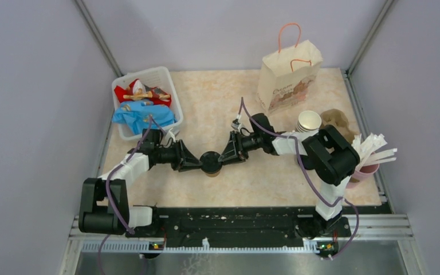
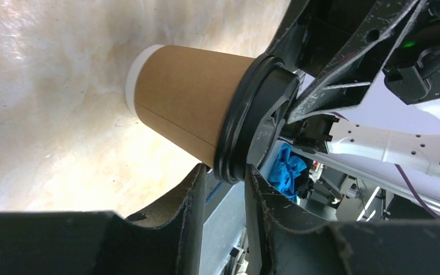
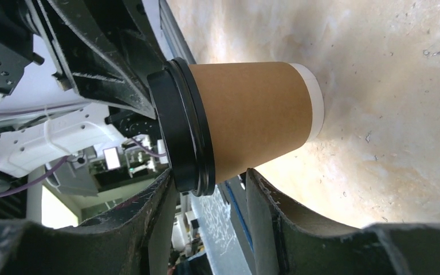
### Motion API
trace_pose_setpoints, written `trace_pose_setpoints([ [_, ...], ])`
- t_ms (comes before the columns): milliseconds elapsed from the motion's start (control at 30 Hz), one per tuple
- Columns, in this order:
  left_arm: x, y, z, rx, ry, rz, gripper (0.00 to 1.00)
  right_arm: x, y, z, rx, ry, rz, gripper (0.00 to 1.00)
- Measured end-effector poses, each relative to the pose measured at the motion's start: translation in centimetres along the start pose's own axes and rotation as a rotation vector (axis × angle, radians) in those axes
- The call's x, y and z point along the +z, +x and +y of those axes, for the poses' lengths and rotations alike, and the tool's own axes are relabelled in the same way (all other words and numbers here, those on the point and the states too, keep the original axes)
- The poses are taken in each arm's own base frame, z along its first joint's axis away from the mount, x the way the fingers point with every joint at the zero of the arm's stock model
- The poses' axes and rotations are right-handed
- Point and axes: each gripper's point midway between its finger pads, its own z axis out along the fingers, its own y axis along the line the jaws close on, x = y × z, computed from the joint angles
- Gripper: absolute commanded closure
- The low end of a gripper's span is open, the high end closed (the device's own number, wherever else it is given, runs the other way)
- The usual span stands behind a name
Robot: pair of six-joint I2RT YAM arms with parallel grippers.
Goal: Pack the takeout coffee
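One takeout coffee, a brown paper cup (image 1: 211, 171) with a black lid (image 1: 211, 161), stands mid-table between both arms. My left gripper (image 1: 201, 162) reaches it from the left, my right gripper (image 1: 222, 157) from the right. In the left wrist view the cup (image 2: 183, 103) lies sideways, and the left gripper (image 2: 226, 183) is open, straddling the lid's rim (image 2: 246, 134) with a gap on one side. The right gripper (image 3: 209, 183) straddles the rim (image 3: 186, 132) of the same cup (image 3: 252, 117), one finger against the lid top. A stack of lidless cups (image 1: 309, 121) stands at the right.
A paper bag (image 1: 289, 77) with orange handles stands at the back. A white basket (image 1: 163, 74) of blue and red items is at the back left. A brown pulp tray (image 1: 338, 120) and a pink cup of white sticks (image 1: 369, 157) crowd the right edge.
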Motion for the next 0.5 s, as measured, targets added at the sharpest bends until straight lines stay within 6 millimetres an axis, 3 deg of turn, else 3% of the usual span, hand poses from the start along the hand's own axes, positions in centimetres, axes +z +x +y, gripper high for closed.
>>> trace_pose_setpoints([
  [267, 0.28, 0.03, 0.25, -0.056, -0.038, 0.009, 0.63, 0.09, 0.11, -0.37, 0.015, -0.07, -0.012, 0.53],
  [500, 0.42, 0.12, 0.35, -0.043, -0.064, 0.008, 0.45, -0.22, 0.1, -0.69, 0.034, -0.062, -0.011, 0.4],
])
